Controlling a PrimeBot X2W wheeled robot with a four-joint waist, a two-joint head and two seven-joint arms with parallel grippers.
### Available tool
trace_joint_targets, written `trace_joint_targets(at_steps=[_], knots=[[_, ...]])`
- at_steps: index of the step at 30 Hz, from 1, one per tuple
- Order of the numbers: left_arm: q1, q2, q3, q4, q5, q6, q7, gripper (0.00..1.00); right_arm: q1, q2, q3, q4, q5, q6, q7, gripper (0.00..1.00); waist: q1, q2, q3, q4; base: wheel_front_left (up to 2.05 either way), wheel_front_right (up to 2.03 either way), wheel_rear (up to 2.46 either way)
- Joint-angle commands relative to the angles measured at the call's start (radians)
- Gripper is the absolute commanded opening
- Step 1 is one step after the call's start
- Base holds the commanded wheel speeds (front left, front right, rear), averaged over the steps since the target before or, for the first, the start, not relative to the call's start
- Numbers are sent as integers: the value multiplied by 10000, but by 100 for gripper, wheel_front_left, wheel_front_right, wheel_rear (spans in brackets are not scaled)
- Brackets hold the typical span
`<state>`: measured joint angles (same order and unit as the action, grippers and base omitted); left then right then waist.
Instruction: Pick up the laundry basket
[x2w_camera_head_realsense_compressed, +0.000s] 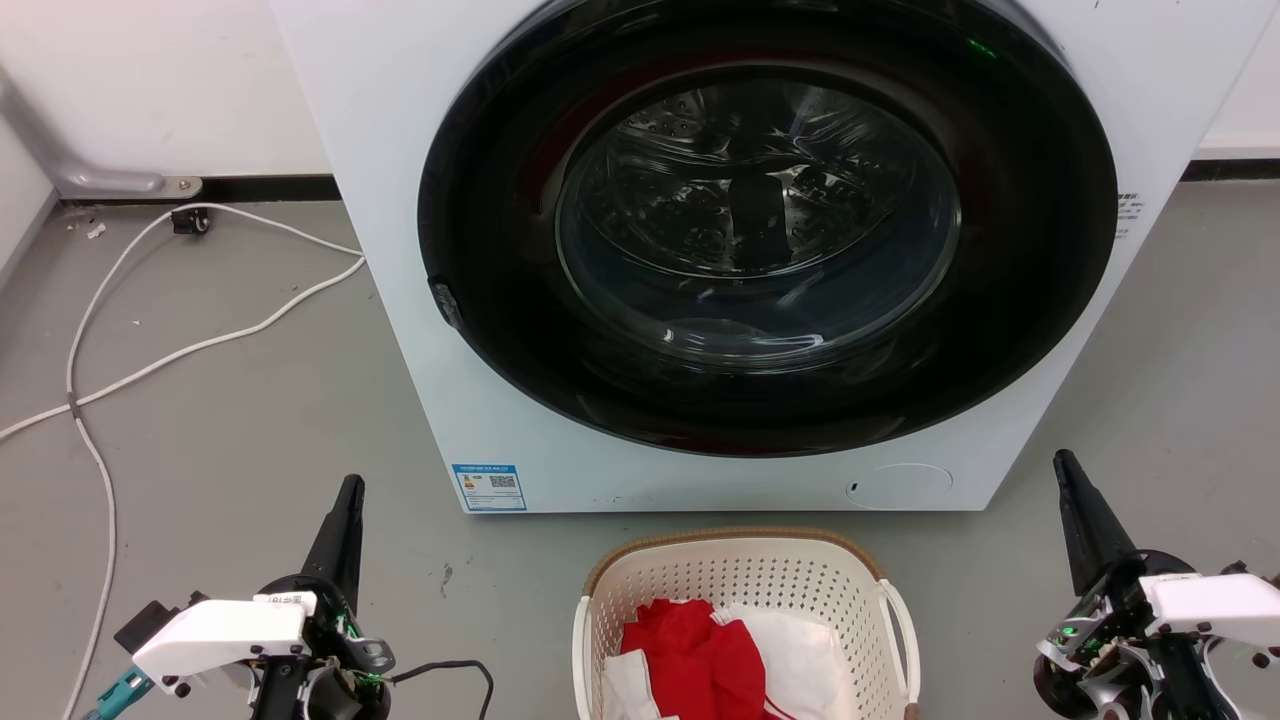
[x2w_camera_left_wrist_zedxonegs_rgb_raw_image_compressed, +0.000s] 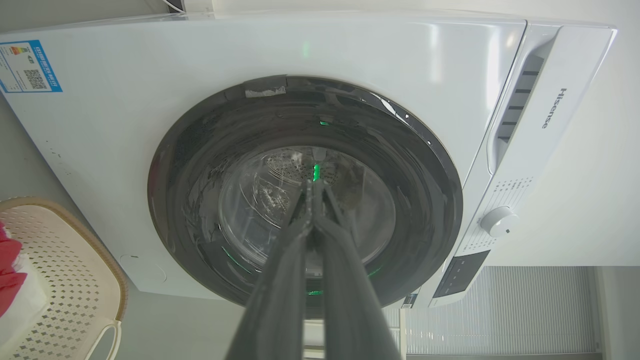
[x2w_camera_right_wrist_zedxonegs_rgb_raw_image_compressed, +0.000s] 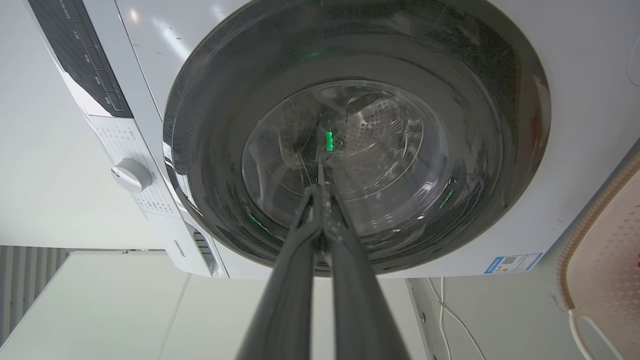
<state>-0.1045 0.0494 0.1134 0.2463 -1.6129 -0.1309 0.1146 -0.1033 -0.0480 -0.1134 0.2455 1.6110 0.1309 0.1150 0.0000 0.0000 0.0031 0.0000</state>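
Sitting on the grey floor (x2w_camera_head_realsense_compressed: 250, 440) just in front of the washing machine (x2w_camera_head_realsense_compressed: 400, 300), the laundry basket (x2w_camera_head_realsense_compressed: 735, 537) is a rounded cream plastic tub with perforated walls, a brown woven-look rim and white loop handles; it holds a crumpled red cloth (x2w_camera_head_realsense_compressed: 700, 650) and a white cloth (x2w_camera_head_realsense_compressed: 800, 650). The head view shows the left hand (x2w_camera_head_realsense_compressed: 350, 490) near the machine's left front corner and the right hand (x2w_camera_head_realsense_compressed: 1065, 465) near its right front corner, both well apart from the basket and each with its two long dark fingers pressed together, holding nothing. The same view gives the white cable (x2w_camera_head_realsense_compressed: 200, 345) looping over the smooth floor to the left of the machine, and the blue label (x2w_camera_head_realsense_compressed: 488, 487) at the foot of its glossy white front. The wrist views add what the head view leaves out: above the round dark door (x2w_camera_head_realsense_compressed: 1020, 250) with its clear glass bowl (x2w_camera_head_realsense_compressed: 760, 220) run a control panel with a white dial (x2w_camera_left_wrist_zedxonegs_rgb_raw_image_compressed: 498, 221), a recessed drawer grip and the lettering Hisense (x2w_camera_left_wrist_zedxonegs_rgb_raw_image_compressed: 554, 107). Pale plain wall stands behind the machine.
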Motion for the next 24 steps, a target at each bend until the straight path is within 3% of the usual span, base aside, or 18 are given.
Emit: trace_joint_targets(at_steps=[1,24], knots=[[-88,16,25,1,-3,-23,23,0,-107,-41,-8,8,40,-3,15,0,0,0,0,0,0,0,0],[-88,16,24,1,-4,-23,22,0,-107,-41,-8,8,40,-3,14,0,0,0,0,0,0,0,0]])
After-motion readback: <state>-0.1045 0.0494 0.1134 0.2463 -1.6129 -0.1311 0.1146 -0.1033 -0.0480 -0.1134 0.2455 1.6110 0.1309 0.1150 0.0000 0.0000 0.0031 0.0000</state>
